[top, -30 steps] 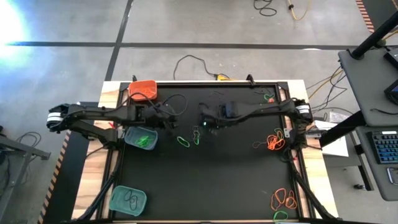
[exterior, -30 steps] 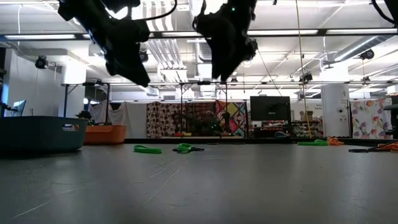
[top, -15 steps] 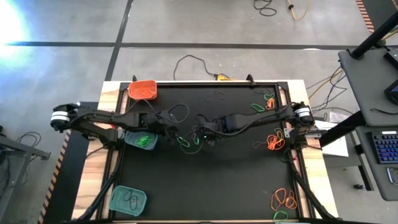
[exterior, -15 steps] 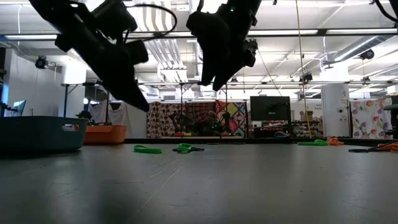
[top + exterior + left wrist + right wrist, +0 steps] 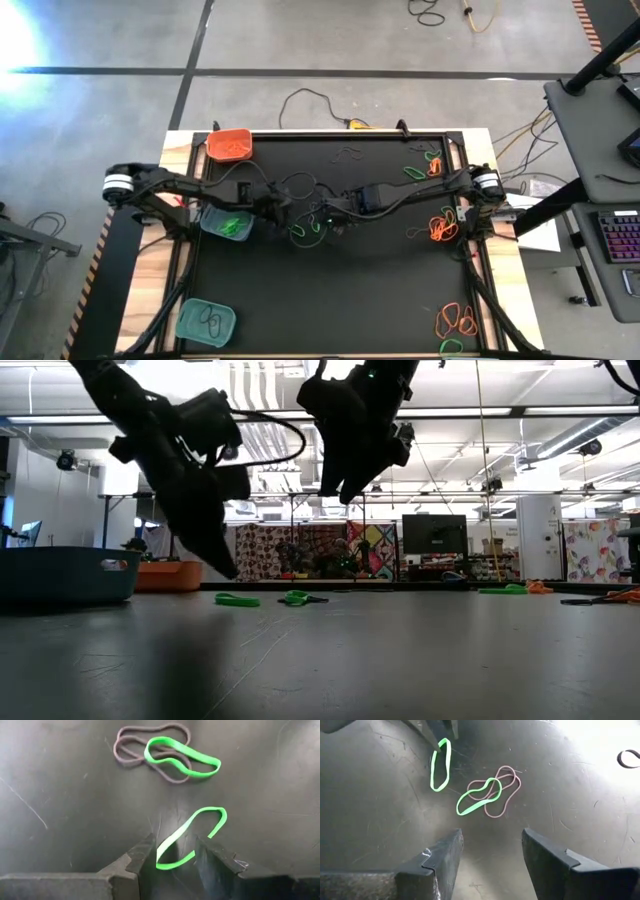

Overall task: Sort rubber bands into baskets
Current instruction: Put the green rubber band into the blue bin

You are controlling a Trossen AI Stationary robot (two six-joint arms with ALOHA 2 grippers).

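**Both grippers over the green bands at mid-mat**

Left gripper [image 5: 172,857] low over the black mat [image 5: 360,290], fingers apart, not clamped. Between the fingertips: one end of a bright green rubber band [image 5: 192,837], lying flat on the mat, the rest of the loop running out ahead of the tips. Touching the pads or not: cannot tell. Just beyond that loop: a second green band [image 5: 182,762] lying across a dark band [image 5: 145,750].

Right gripper [image 5: 492,857] higher, fingers spread wide, holding nothing. Ahead of its tips: the same crossed pair, green over dark, and farther out the single green loop with the left gripper's tips at its far end.

Beside the left arm: teal basket [image 5: 226,221] with green bands in it. Farther back on that side: orange basket [image 5: 229,145]. At the near left corner: second teal basket [image 5: 206,322] with dark bands.

Well beyond the right gripper, along the right edge: orange bands [image 5: 441,228], more orange and green [image 5: 455,322] at the near right corner.
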